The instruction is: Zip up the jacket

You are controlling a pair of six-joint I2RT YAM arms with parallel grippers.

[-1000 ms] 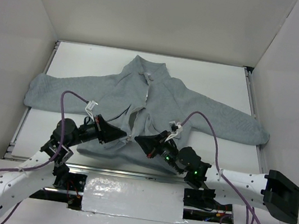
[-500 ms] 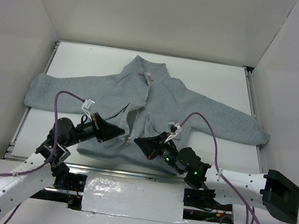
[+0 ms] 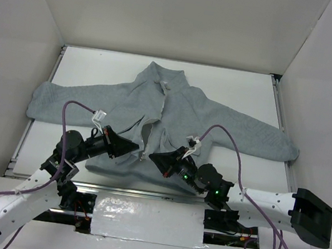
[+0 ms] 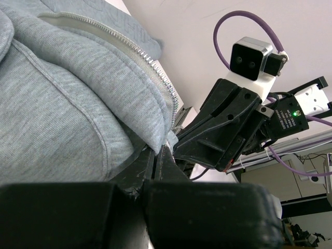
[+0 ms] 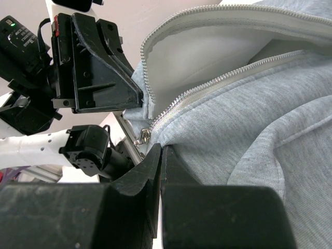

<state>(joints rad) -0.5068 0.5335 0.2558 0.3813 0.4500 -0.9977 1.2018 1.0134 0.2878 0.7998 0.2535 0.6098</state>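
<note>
The light-grey fleece jacket [image 3: 187, 112] lies flat on the white table, collar far, hem near, with its lower front parted. My left gripper [image 3: 135, 145] is shut on the hem of the jacket [image 4: 62, 104] left of the opening. My right gripper [image 3: 152, 156] is shut on the hem of the jacket [image 5: 249, 104] right of the opening. The two grippers face each other, almost tip to tip. The pale zipper [image 5: 207, 88] runs open above the right fingers, and its metal pull [image 5: 143, 137] hangs just left of their tips. Zipper teeth [image 4: 150, 59] edge the left flap.
White walls enclose the table [image 3: 241, 86] on three sides. A metal rail [image 3: 143, 190] runs along the near edge, with a foil-taped patch [image 3: 144, 219] below it. Purple cables [image 3: 227, 137] loop above both wrists. The sleeves spread left and right.
My left gripper has drawn slightly left with its hem, and the gap at the jacket's lower front has widened a little. The right gripper has held still.
</note>
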